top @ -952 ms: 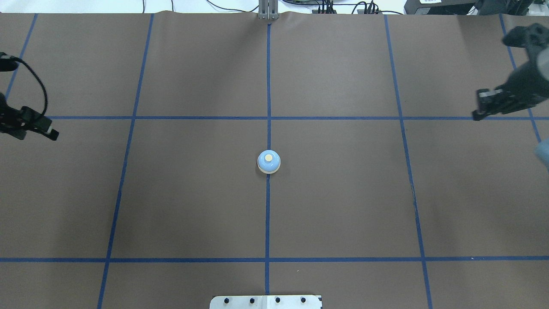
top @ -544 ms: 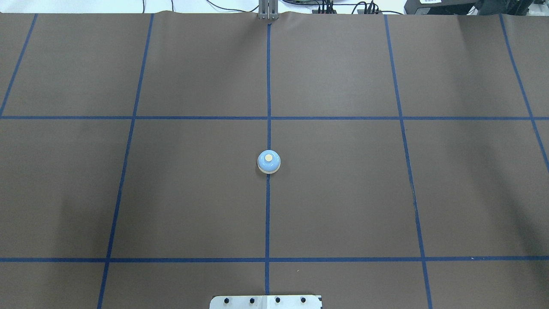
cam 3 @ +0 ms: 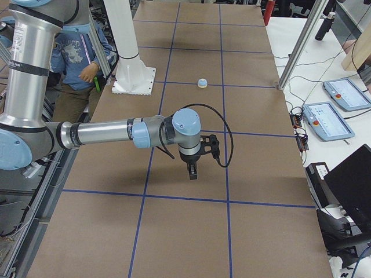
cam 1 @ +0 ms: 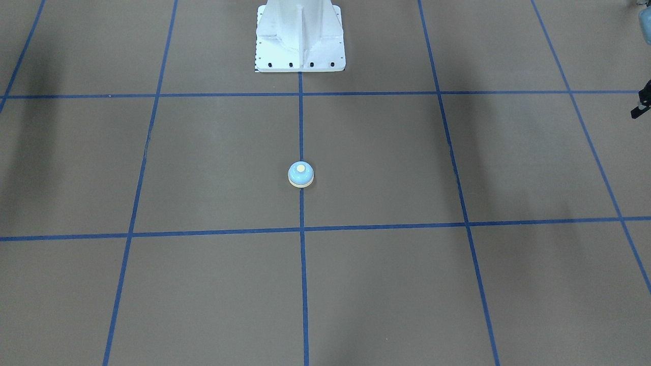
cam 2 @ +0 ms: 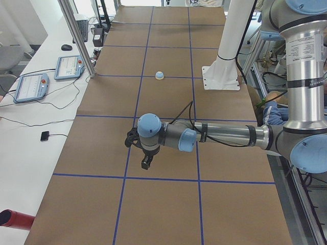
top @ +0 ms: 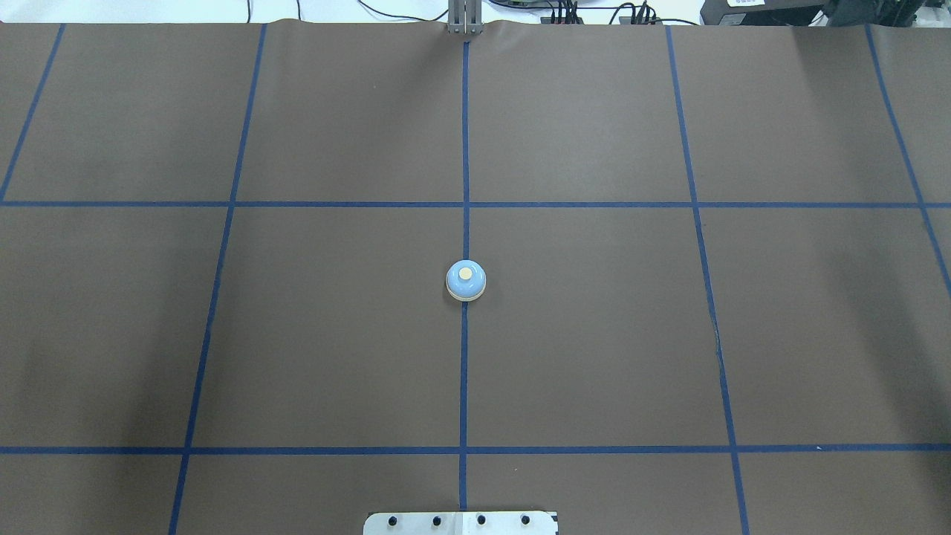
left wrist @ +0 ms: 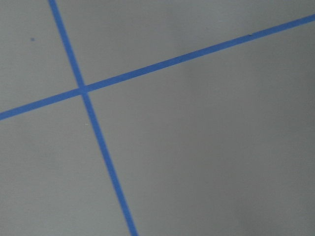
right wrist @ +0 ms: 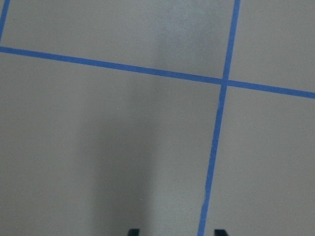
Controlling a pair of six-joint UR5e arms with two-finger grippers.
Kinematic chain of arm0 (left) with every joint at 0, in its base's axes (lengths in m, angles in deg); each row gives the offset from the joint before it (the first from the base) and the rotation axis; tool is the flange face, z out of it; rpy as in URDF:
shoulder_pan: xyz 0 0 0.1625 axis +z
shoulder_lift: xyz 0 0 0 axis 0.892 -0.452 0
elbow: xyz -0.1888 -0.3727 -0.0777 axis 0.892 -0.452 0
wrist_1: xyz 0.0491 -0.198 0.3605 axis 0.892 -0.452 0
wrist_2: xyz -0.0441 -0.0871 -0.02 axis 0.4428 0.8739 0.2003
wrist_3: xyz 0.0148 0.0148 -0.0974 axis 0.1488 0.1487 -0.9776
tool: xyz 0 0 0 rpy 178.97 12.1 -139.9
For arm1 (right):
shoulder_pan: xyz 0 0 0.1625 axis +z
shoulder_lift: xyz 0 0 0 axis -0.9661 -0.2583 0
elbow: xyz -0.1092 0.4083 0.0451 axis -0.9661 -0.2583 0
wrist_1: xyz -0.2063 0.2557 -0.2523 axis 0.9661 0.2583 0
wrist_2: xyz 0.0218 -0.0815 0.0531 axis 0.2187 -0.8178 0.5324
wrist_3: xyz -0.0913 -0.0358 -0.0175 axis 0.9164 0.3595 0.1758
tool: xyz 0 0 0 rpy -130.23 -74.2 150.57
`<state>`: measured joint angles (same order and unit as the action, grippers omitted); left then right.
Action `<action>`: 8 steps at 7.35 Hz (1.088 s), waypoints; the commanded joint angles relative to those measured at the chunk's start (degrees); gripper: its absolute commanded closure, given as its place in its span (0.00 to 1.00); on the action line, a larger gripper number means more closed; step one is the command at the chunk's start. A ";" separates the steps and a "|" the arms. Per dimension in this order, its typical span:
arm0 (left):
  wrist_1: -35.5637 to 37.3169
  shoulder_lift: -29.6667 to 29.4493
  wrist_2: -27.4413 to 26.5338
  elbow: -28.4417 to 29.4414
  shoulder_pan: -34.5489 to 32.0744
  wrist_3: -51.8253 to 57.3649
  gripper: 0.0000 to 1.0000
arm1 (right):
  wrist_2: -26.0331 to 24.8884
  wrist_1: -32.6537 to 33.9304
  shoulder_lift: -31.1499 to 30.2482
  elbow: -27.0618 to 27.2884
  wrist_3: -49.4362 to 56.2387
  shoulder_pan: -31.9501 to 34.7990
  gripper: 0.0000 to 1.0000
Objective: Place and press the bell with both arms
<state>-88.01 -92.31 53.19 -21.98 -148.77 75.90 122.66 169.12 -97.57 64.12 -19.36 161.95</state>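
Bell, upright on brown table cover, astride centre blue tape line, well apart from both grippers; right gripper pointing down near one table end, fingertips spread, holding nothing; left gripper near opposite end, finger spacing indiscernible.

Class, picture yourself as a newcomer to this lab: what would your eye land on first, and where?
The little light-blue bell sits on the centre blue tape line of the brown table. At either end, the left arm and right arm stretch out low over it, far from the bell.
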 commanded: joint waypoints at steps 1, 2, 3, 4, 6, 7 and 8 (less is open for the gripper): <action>5.63 -0.66 0.31 -1.72 -1.29 0.10 0.01 | -0.08 -0.41 -0.32 -1.25 1.36 0.18 0.00; 12.64 -1.80 0.05 -5.05 -1.29 -0.96 0.00 | -0.08 -0.49 -0.40 -1.35 1.27 0.18 0.00; 15.06 -2.16 -0.13 -5.87 -1.29 -1.14 0.00 | -0.08 -0.50 -0.32 -1.52 0.75 0.09 0.00; 15.00 -1.81 -3.18 -5.88 -1.29 -1.06 0.00 | 0.00 -0.50 -0.23 -1.70 0.65 0.09 0.00; 15.00 -1.81 -8.92 -5.96 -1.29 -1.05 0.00 | 0.00 -0.41 0.21 -1.79 0.65 -0.34 0.00; 15.17 -1.81 -8.83 -5.70 -1.29 -1.05 0.00 | 0.09 -0.32 0.21 -1.79 0.57 -1.13 0.00; 15.17 -1.81 -8.74 -5.87 -1.29 -1.05 0.00 | -0.08 -0.32 0.47 -1.79 0.48 -3.75 0.00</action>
<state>-72.92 -94.13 44.65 -27.80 -150.05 74.85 122.68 168.75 -97.35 62.36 -18.77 160.59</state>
